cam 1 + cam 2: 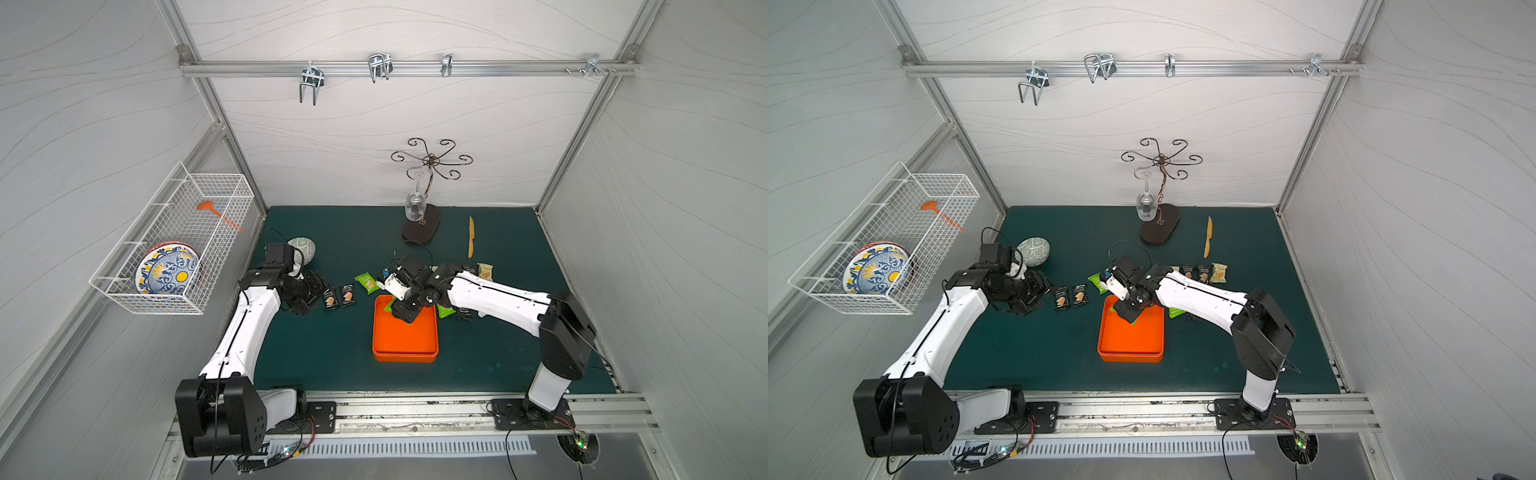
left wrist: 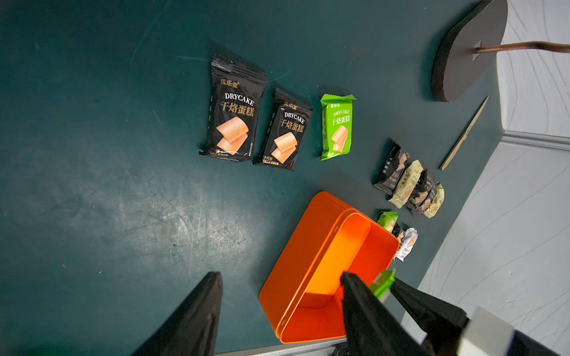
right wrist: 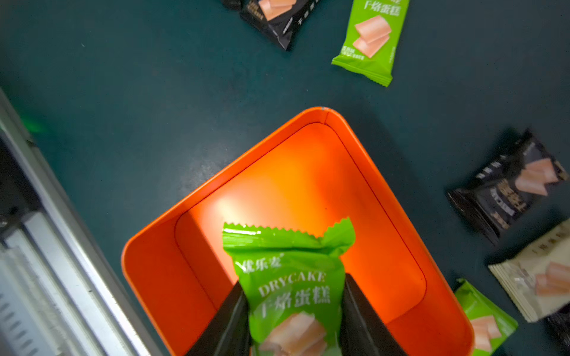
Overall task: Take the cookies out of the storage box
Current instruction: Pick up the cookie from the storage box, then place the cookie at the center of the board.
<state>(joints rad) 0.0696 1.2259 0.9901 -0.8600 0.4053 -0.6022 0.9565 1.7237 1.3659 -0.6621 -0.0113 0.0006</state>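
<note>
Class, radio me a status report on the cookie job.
Right gripper shut on green packet, over orange box. Left gripper open, empty. Nothing blocking the lift.

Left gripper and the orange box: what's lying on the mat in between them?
Two black cookie packets lie side by side on the green mat between the left gripper and the storage box; both top views show it.

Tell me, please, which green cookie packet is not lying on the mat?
The green packet gripped by the right pincer, over the orange storage box; the other green packets lie flat on the mat outside it.
</note>
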